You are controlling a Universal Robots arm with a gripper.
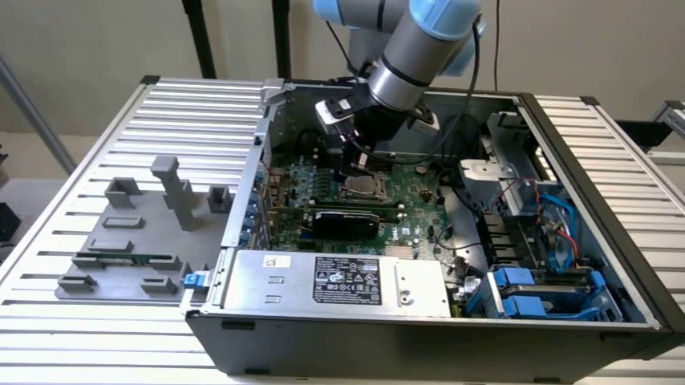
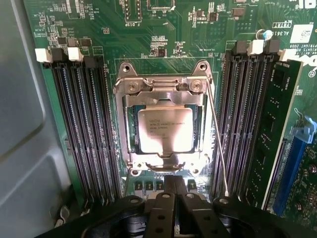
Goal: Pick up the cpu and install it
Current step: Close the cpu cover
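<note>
The cpu (image 2: 165,129), a small square chip with a silvery top, lies flat inside the metal socket frame (image 2: 163,87) on the green motherboard (image 2: 148,34). In the exterior view the cpu (image 1: 363,189) sits in the middle of the open computer case. My gripper (image 2: 174,191) hovers just above the socket's edge, its two black fingers pressed together with nothing between them. In the exterior view the gripper (image 1: 357,166) points down into the case right over the socket.
Black memory slots (image 2: 86,129) flank the socket, and a green memory stick (image 2: 277,134) stands in one. A thin socket lever (image 2: 216,144) runs beside the frame. A black card (image 1: 342,220), the power supply (image 1: 332,277) and cables (image 1: 535,216) crowd the case. A grey fixture (image 1: 128,241) sits outside.
</note>
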